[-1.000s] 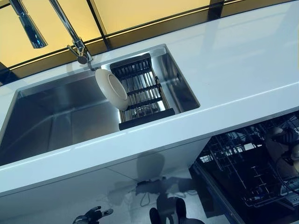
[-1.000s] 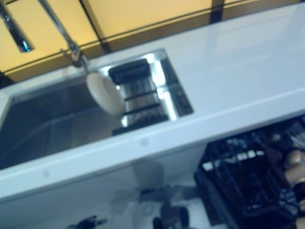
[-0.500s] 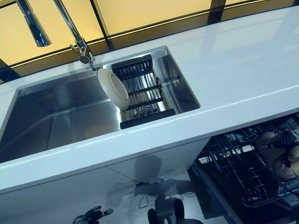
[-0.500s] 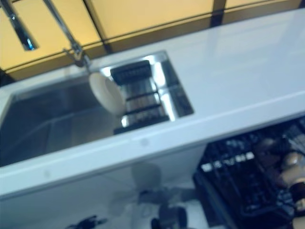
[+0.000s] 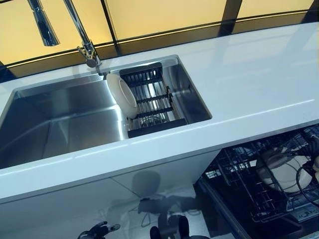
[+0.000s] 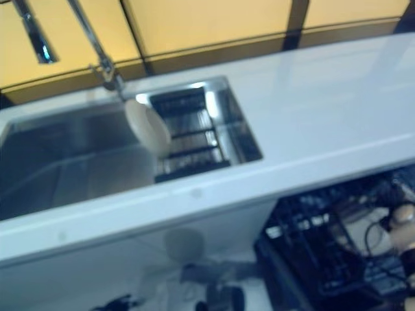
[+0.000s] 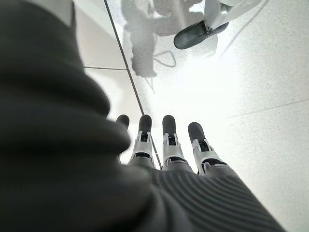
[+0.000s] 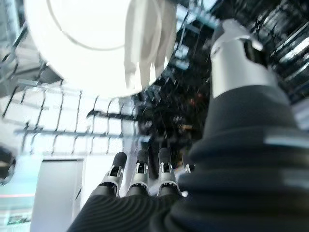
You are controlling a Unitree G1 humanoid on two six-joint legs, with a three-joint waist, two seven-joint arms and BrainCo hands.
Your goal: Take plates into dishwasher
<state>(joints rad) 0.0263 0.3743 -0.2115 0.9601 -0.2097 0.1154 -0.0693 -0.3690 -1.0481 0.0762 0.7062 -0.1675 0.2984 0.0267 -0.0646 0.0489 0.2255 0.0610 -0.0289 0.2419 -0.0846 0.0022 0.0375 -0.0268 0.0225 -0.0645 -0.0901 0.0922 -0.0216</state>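
A white plate stands on edge in a black drying rack at the right end of the steel sink. Below the counter at the lower right, the open dishwasher's wire rack holds a white plate, seen close up as a white plate in the right wrist view. My right hand hovers over that rack with straight fingers and the thumb apart, holding nothing; it shows as a pale right hand at the far right edge. My left hand hangs open over the floor, low at the bottom left.
A tall chrome faucet rises behind the sink. The white counter stretches to the right above the dishwasher. White cabinet fronts lie below the sink, and glossy floor beneath.
The camera has shifted a little. My right hand has drawn back toward the right edge, and the white plate now shows plainly in the dishwasher rack. The sink plate has not moved.
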